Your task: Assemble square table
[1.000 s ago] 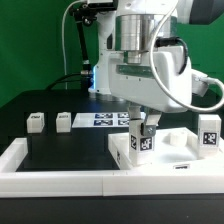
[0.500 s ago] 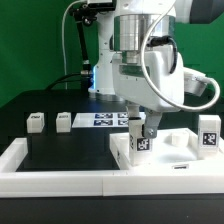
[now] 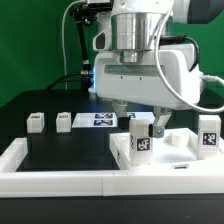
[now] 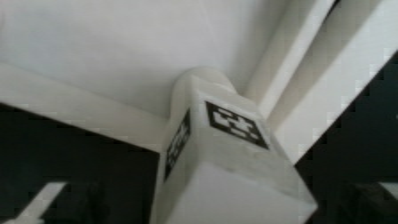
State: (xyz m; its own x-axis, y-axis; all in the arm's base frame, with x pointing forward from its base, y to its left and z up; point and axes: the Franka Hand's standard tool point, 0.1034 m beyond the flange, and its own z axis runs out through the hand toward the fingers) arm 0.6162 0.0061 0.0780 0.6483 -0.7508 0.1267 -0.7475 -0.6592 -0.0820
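The black table [image 3: 60,145] carries everything, fenced by a long white rim [image 3: 60,172] that probably keeps loose parts from sliding off. Above it the Panda arm [image 3: 140,60] hangs straight down over the work, wrist vertical, a pose that suits setting a part in from above. Beneath the arm, toward the exterior view's right, the tabletop slab [image 3: 165,152] of the square table lies flat and close against the rim, likely so that the rim braces it when a part is pushed or twisted in. The marker board [image 3: 103,119] lies flat behind it, near the middle of the table. Toward the slab's corner on the exterior view's left stands the upright leg [image 3: 141,140], its tag facing the camera. The wrist view shows it rising from the slab right by an edge, but not whether it is fully seated or only resting there. A second leg [image 3: 208,133] stands at the slab's side toward the exterior view's right. One spare leg [image 3: 37,122] and another spare leg [image 3: 64,121] wait close together on the exterior view's left, within reach. The gripper [image 3: 143,122] hovers just over the upright leg, its fingers [image 3: 160,124] spread wide to either side, clasping nothing, while the leg stands alone
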